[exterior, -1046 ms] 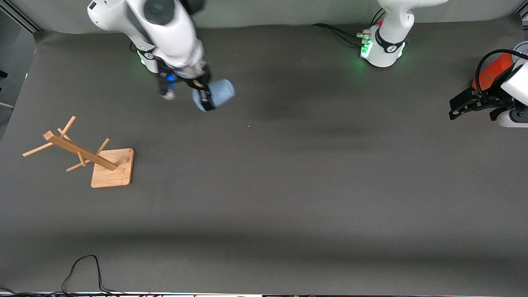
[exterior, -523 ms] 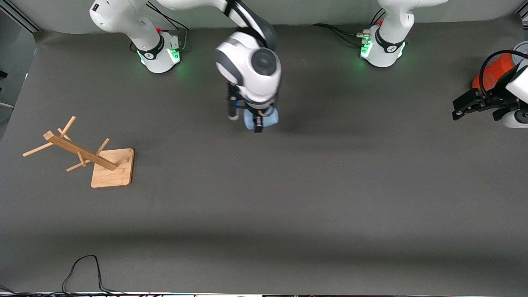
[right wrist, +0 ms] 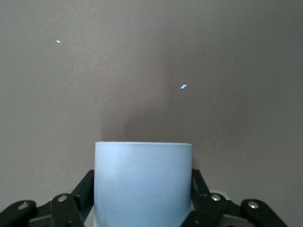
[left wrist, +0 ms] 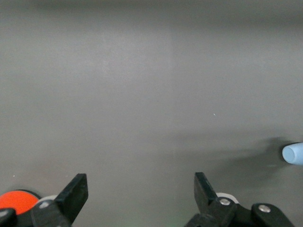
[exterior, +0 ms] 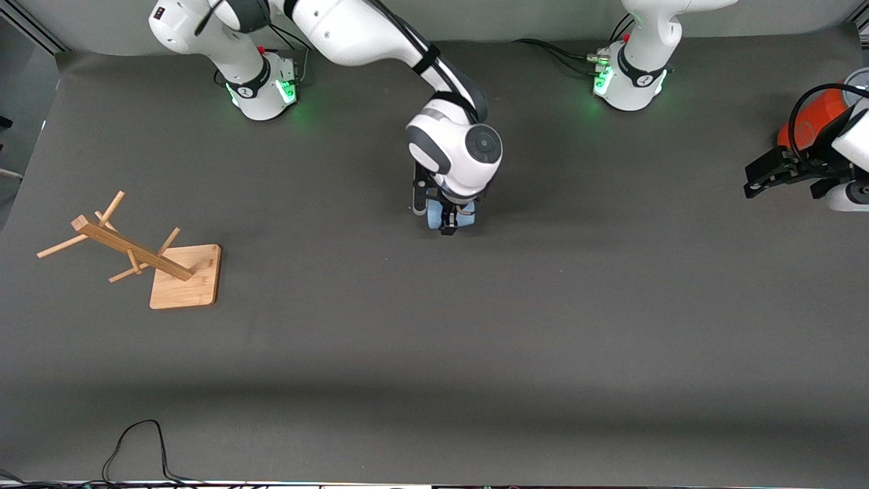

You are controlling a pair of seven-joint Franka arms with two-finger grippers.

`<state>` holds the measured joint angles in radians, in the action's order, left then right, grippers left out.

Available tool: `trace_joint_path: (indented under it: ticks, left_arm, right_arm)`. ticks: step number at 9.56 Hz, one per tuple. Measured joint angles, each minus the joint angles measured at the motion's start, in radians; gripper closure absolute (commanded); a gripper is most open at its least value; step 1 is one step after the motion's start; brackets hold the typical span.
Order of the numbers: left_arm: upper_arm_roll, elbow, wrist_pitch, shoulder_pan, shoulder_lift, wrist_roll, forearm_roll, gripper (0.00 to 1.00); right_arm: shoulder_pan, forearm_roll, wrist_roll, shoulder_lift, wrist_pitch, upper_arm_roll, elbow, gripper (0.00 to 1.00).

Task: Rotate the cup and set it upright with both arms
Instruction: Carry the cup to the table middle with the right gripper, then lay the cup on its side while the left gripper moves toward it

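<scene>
My right gripper (exterior: 448,221) is shut on the pale-blue cup (exterior: 433,219) over the middle of the table, mostly hidden under the arm's wrist in the front view. In the right wrist view the cup (right wrist: 143,182) fills the space between the two black fingers (right wrist: 85,189), its end toward the table. My left gripper (exterior: 767,176) is open and empty at the left arm's end of the table; its fingers (left wrist: 75,189) show spread wide in the left wrist view. The cup shows small at that view's edge (left wrist: 293,153).
A wooden cup rack (exterior: 136,255) stands on its square base toward the right arm's end. An orange cylinder (exterior: 811,119) stands by the left gripper. A black cable (exterior: 139,441) loops at the table's near edge.
My right arm has swung the cup from near its own base out over the table's middle and turned the gripper downward. The left gripper has barely moved.
</scene>
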<state>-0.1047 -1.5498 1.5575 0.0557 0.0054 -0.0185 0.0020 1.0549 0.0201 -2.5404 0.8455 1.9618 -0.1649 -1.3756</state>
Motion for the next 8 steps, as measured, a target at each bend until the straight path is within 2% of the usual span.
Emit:
trace_joint_path:
  ticks: [2, 3, 4, 5, 8]
  left_arm:
    - [0.0, 0.0, 0.0, 0.0, 0.001, 0.0, 0.0, 0.0]
    - [0.0, 0.0, 0.0, 0.0, 0.001, 0.0, 0.0, 0.0]
    - [0.0, 0.0, 0.0, 0.0, 0.001, 0.0, 0.0, 0.0]
    - [0.0, 0.0, 0.0, 0.0, 0.001, 0.0, -0.001, 0.0]
    - [0.0, 0.0, 0.0, 0.0, 0.002, 0.0, -0.012, 0.0]
  right_arm:
    - [0.001, -0.013, -0.021, 0.031, -0.005, 0.0, 0.034, 0.57]
    - [0.001, -0.015, -0.023, 0.033, -0.005, 0.0, 0.036, 0.53]
    - [0.001, -0.015, -0.023, 0.034, -0.005, -0.001, 0.037, 0.31]
    - [0.001, -0.016, -0.024, 0.035, -0.005, -0.001, 0.038, 0.0]
    - [0.001, -0.019, -0.024, 0.037, -0.004, -0.009, 0.054, 0.0]
